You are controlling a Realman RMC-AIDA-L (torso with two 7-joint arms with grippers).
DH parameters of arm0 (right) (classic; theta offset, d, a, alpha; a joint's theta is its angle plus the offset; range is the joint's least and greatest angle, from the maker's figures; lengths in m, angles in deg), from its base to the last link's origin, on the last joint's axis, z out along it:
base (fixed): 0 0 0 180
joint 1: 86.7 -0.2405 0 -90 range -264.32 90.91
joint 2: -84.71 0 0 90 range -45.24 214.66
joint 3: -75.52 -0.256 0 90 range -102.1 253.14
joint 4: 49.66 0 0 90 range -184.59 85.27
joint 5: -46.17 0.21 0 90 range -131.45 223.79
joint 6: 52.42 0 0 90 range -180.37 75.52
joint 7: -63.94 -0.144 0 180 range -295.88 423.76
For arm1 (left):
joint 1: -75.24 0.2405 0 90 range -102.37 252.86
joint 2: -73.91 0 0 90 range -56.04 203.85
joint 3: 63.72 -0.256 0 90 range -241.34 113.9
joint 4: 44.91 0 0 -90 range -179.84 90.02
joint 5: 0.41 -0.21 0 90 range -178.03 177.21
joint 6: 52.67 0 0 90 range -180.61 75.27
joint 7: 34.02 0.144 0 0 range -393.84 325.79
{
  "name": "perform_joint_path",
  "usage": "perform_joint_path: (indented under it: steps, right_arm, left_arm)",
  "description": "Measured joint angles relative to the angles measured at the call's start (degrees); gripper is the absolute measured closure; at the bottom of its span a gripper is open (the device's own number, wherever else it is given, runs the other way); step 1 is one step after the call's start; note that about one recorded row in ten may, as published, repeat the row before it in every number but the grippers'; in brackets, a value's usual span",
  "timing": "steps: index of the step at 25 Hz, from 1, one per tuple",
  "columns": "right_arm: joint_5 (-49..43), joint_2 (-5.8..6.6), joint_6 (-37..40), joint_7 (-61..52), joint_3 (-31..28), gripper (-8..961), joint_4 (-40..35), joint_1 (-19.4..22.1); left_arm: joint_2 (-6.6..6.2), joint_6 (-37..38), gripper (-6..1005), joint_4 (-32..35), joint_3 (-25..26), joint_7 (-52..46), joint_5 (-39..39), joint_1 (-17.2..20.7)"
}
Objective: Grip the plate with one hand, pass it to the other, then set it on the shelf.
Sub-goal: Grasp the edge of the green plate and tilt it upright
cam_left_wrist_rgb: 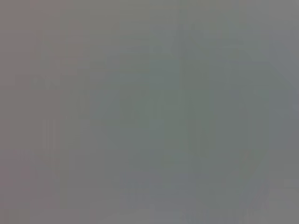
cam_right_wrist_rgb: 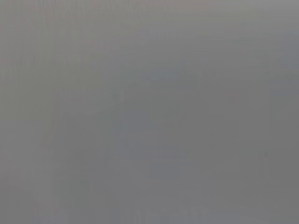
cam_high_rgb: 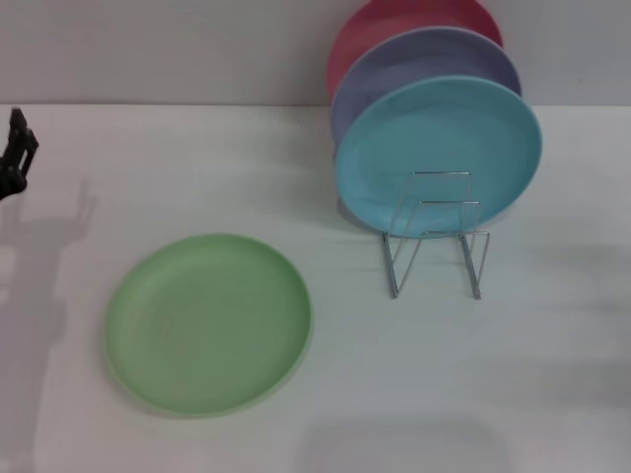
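The light green plate (cam_high_rgb: 209, 322) lies flat on the white table (cam_high_rgb: 552, 374), left of centre. The shelf (cam_high_rgb: 436, 236), a small silver wire rack, stands to its right; its front loops hold nothing. My left gripper (cam_high_rgb: 18, 153) shows as a dark shape at the far left edge, well apart from the green plate and up-left of it. My right gripper is out of view. Both wrist views show only plain grey.
Three plates stand upright in the back of the rack: a turquoise-blue plate (cam_high_rgb: 439, 153) in front, a lavender plate (cam_high_rgb: 424, 59) behind it, and a red-pink plate (cam_high_rgb: 394, 25) at the back. A grey wall runs behind the table.
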Motion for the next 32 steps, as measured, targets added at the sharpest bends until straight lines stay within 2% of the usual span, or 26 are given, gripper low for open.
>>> perform_joint_path:
  steps: [1, 3, 5, 6, 7, 8, 10, 11, 12, 13, 14, 15, 16, 17, 18, 19, 20, 21, 24, 25, 26, 27, 28, 30, 31, 32]
  right_arm:
    - [0.0, 0.0, 0.0, 0.0, 0.0, 307, 0.0, 0.0]
    - [-0.12, 0.0, 0.29, 0.0, 0.0, 307, 0.0, -0.1]
    - [-0.18, 0.0, 0.43, 0.0, 0.0, 307, 0.0, -0.15]
    - [-0.18, 0.0, 0.43, 0.0, 0.0, 307, 0.0, -0.15]
    - [-0.2, 0.0, 0.47, 0.0, 0.0, 306, 0.0, -0.24]
    - [-0.2, 0.0, 0.47, 0.0, 0.0, 306, 0.0, -0.24]
    - [-0.21, 0.0, 0.49, -0.01, 0.0, 306, 0.06, -0.31]
    - [-0.22, 0.0, 0.49, -0.01, 0.0, 306, 0.14, -0.33]
    - [-0.24, 0.0, 0.5, -0.01, 0.0, 306, 0.22, -0.4]
    - [-0.24, 0.0, 0.5, -0.01, 0.0, 306, 0.22, -0.4]
    - [-0.24, 0.0, 0.5, -0.02, 0.0, 306, 0.24, -0.47]
    - [-0.24, 0.0, 0.47, -0.02, 0.0, 306, 0.26, -0.67]
    - [-0.24, 0.0, 0.47, -0.02, 0.0, 306, 0.26, -0.67]
    - [-0.24, 0.0, 0.42, -0.02, 0.0, 306, 0.27, -0.77]
    - [-0.23, 0.0, 0.37, -0.02, 0.0, 306, 0.26, -0.84]
    - [-0.22, 0.0, 0.35, -0.02, 0.0, 306, 0.28, -0.92]
    - [-0.18, 0.02, 0.38, -0.02, -0.01, 306, 0.37, -1.01]
    - [-0.18, 0.02, 0.38, -0.02, -0.01, 306, 0.37, -1.01]
    - [-0.07, 0.07, 0.54, -0.02, -0.13, 307, 0.44, -1.3]
    - [0.0, 0.12, 0.61, -0.02, -0.19, 307, 0.44, -1.62]
    - [0.0, 0.12, 0.61, -0.02, -0.19, 308, 0.44, -1.62]
    - [0.03, 0.16, 0.63, -0.02, -0.31, 308, 0.44, -1.93]
    - [0.03, 0.16, 0.63, -0.02, -0.31, 309, 0.44, -1.93]
    - [0.07, 0.19, 0.63, -0.02, -0.5, 309, 0.36, -2.52]
    - [0.07, 0.19, 0.63, -0.02, -0.5, 308, 0.36, -2.52]
    - [0.12, 0.23, 0.6, -0.02, -0.89, 308, 0.3, -2.85]
  left_arm:
    - [0.0, 0.0, 171, 0.0, 0.0, 0.0, 0.0, 0.0]
    - [-0.99, -8.77, 171, 3.78, 3.37, 1.52, -0.62, 0.23]
    - [-2.52, -18.53, 172, 9.83, 7.68, 5.12, -2.44, 1.22]
    - [-2.52, -18.53, 172, 9.83, 7.68, 5.12, -2.44, 1.22]
    - [-3.28, -24.59, 172, 14.63, 11.5, 7.75, -4.17, 2.5]
    - [-3.28, -24.59, 172, 14.63, 11.5, 7.75, -4.17, 2.5]
    - [-3.56, -31.87, 172, 21.49, 16.6, 10.91, -7.06, 4.63]
    - [-3.53, -35.81, 172, 24.94, 19.02, 12.53, -8.67, 5.71]
    - [-3.12, -43.36, 172, 31.06, 23.7, 15.17, -11.17, 7.62]
    - [-3.12, -43.36, 172, 31.06, 23.7, 15.17, -11.17, 7.62]
    - [-2.66, -47.88, 172, 34.26, 26.26, 16.66, -12.37, 8.45]
    - [-1.34, -56.73, 172, 40.3, 31.5, 19.31, -14.13, 9.67]
    - [-1.34, -56.73, 172, 40.3, 31.5, 19.31, -14.13, 9.67]
    - [-0.08, -65.2, 172, 44.96, 35.97, 21.63, -15.3, 10.11]
    - [-0.08, -65.2, 172, 44.96, 35.97, 21.63, -15.3, 10.11]
    - [0.37, -70.28, 172, 47.46, 38.06, 22.65, -15.71, 10.17]
    - [0.39, -77.33, 172, 50.35, 40.09, 23.17, -15.96, 9.97]
    - [0.39, -77.33, 173, 50.35, 40.09, 23.17, -15.96, 9.97]
    - [0.26, -89.82, 173, 54.57, 44.2, 23.13, -16.71, 8.83]
    - [0.32, -98.67, 173, 56.9, 47.72, 22.8, -17.85, 7.75]
    - [0.32, -98.67, 173, 56.9, 47.72, 22.8, -17.85, 7.75]
    - [0.36, -106.58, 173, 58.44, 50.47, 22.15, -18.88, 6.65]
    - [0.36, -106.58, 173, 58.44, 50.47, 22.15, -18.88, 6.65]
    - [0.27, -118.7, 173, 59.85, 54.2, 19.86, -20.99, 4.4]
    - [0.27, -118.7, 173, 59.85, 54.2, 19.86, -20.99, 4.4]
    - [0.27, -124.28, 173, 60.25, 55.81, 18.45, -22.48, 3.28]
